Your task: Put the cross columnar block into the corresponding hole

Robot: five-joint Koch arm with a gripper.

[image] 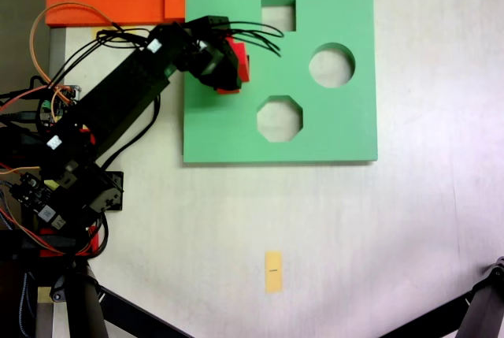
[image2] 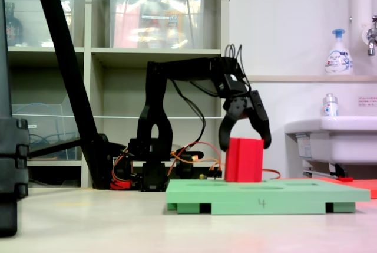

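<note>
Side fixed view shows the risk most clearly: the cross columnar block (image2: 244,160) stands upright with its bottom at the top face of the green foam board (image2: 268,196), so it seems not yet sunk into the corresponding hole. If the arms of the plus shape are turned a little against the cutout, the block will sit on the edge of the hole and not go in. A push from above could then tilt it, or bend the soft foam, or slide the board on the table (image: 394,228). If the jaws let go too early, the block may fall on its side on the board.

From above, the plus-shaped hole itself is covered by the arm and the block (image: 239,64), so the alignment cannot be checked (this is the weak point of the moment). The square cutout (image: 278,14), the round cutout (image: 331,65) and the octagonal cutout (image: 279,117) lie open and well apart from the block, so a wrong hole is not the likely mistake.

The gripper (image2: 245,142) is spread about as wide as the block, one jaw on each side of its upper part. It probably pinches the block, but real contact of the tips is hard to confirm at this distance.
</note>
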